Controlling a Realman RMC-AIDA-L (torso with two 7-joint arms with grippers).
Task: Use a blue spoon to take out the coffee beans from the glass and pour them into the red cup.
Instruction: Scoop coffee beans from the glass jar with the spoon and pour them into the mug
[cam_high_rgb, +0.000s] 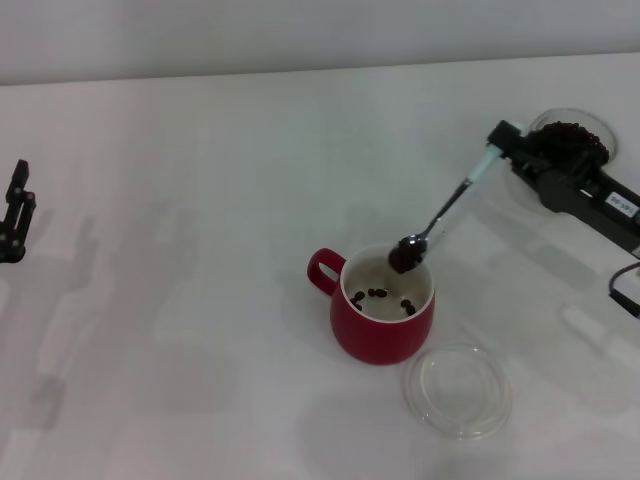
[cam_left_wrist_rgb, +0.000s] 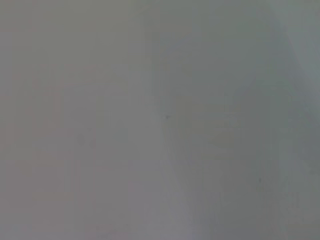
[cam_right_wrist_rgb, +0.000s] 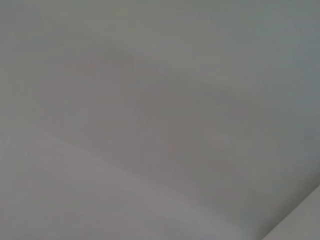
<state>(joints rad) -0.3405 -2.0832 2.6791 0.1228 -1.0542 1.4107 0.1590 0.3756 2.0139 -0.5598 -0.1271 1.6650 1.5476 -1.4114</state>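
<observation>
In the head view the red cup (cam_high_rgb: 383, 318) stands near the table's middle, its handle pointing left, with several coffee beans (cam_high_rgb: 380, 294) on its white inside. My right gripper (cam_high_rgb: 507, 140) is shut on the pale handle of the blue spoon (cam_high_rgb: 450, 207). The spoon slants down to the cup, and its metal bowl holds a dark heap of beans (cam_high_rgb: 405, 256) over the cup's far right rim. The glass (cam_high_rgb: 572, 140) with dark beans sits at the far right, partly hidden behind the right gripper. My left gripper (cam_high_rgb: 14, 215) is parked at the left edge.
A flat clear round dish (cam_high_rgb: 457, 388) lies just right of and nearer than the red cup. The black right arm (cam_high_rgb: 590, 195) stretches in from the right edge. Both wrist views show only blank pale surface.
</observation>
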